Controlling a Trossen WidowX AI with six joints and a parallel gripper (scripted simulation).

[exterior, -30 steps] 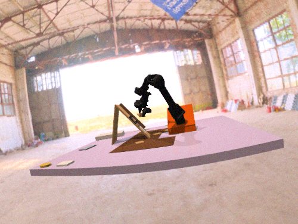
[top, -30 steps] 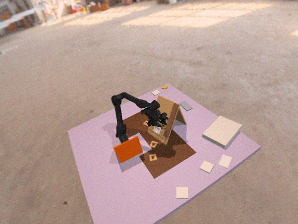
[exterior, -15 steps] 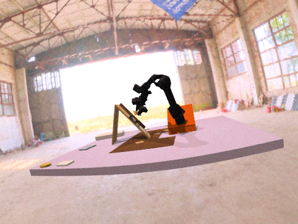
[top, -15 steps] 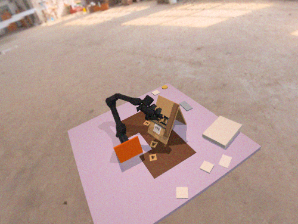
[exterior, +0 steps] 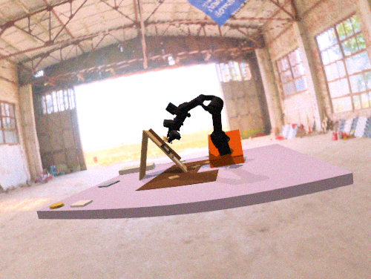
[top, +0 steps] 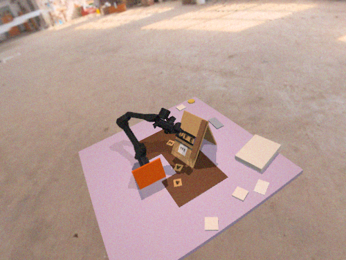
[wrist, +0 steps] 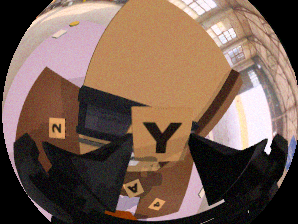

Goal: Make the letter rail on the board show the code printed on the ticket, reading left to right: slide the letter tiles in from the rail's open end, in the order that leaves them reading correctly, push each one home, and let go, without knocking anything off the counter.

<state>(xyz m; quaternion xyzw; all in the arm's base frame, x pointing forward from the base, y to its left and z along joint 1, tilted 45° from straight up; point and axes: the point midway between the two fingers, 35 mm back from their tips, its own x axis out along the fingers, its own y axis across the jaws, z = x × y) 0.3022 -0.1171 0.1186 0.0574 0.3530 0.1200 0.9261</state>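
Observation:
My gripper (top: 180, 132) (exterior: 170, 141) (wrist: 161, 138) is shut on the Y tile (wrist: 162, 131), upright in the wrist view and in front of the sloping board (top: 194, 122) (wrist: 160, 55). The dark letter rail (top: 189, 134) (exterior: 166, 148) (wrist: 105, 120) crosses the board; its left stretch shows empty beside the Y tile. Small letter tiles (top: 187, 137) show in the rail in the top view, too blurred to read; the held tile hides that part in the wrist view. The white ticket (top: 182, 149) below the rail appears to read YFE. Whether the Y tile touches the rail is unclear.
Three loose tiles lie on the brown mat (top: 207, 174): a sideways Z or N (top: 170, 142) (wrist: 57, 128), an A (top: 178, 167) (wrist: 133, 188) and a 4-like one (top: 177, 182) (wrist: 157, 204). An orange panel (top: 149, 173) (exterior: 237, 142) stands by the arm's base. A cream block (top: 259, 152) lies right.

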